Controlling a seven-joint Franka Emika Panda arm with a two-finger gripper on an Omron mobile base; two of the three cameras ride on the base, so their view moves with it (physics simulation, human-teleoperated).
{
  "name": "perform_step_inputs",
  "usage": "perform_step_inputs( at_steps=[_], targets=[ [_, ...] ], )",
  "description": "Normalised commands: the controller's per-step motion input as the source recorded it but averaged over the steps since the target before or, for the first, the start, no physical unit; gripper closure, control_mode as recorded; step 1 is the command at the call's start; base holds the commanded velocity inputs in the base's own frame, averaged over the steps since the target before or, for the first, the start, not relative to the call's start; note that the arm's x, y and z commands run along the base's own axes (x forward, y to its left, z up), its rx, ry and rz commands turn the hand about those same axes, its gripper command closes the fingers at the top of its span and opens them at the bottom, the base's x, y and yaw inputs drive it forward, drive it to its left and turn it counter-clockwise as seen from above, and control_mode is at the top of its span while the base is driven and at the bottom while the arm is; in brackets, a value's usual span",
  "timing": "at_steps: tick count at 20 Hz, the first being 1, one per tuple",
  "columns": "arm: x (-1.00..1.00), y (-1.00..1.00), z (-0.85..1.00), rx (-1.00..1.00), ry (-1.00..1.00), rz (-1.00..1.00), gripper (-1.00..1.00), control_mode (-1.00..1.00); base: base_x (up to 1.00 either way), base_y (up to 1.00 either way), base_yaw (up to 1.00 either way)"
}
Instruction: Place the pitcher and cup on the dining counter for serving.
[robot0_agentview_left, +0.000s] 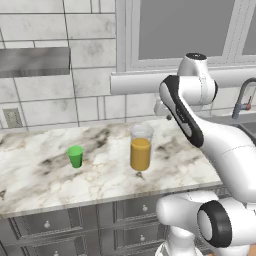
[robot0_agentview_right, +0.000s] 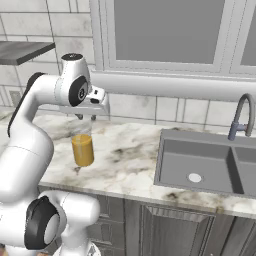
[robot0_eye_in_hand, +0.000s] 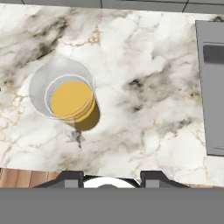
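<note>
Tool (robot0_agentview_right: 86, 117) hangs empty above the tall clear orange-filled pitcher (robot0_agentview_right: 82, 148), upper left of right base frame; jaws apart, nothing between them. Pitcher (robot0_agentview_left: 141, 148) stands upright on marble-topped kitchen counter (robot0_agentview_left: 40, 177), frame centre in left base view. Small bright green cup (robot0_agentview_left: 75, 156) sits well apart, centre-left. Grey sink (robot0_agentview_right: 200, 162) at right.
</note>
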Motion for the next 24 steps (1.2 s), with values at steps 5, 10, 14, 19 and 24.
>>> perform_step_inputs(
  at_steps=[5,10,14,19,24],
  targets=[
    [-0.16,0.03,-0.01,0.00,-0.01,0.02,-1.00,-1.00,0.00,0.00,0.00],
    [0.00,0.19,-0.47,0.00,-0.03,0.05,-1.00,-1.00,0.00,0.00,0.00],
    [0.00,0.28,-0.74,0.00,0.00,0.09,-1.00,-1.00,0.00,0.00,0.00],
    [0.08,0.27,-0.62,0.05,0.00,0.13,-1.00,-1.00,0.00,0.00,0.00],
    [0.20,0.29,-0.47,0.02,0.00,0.12,-1.00,-1.00,0.00,0.00,0.00]
  ],
)
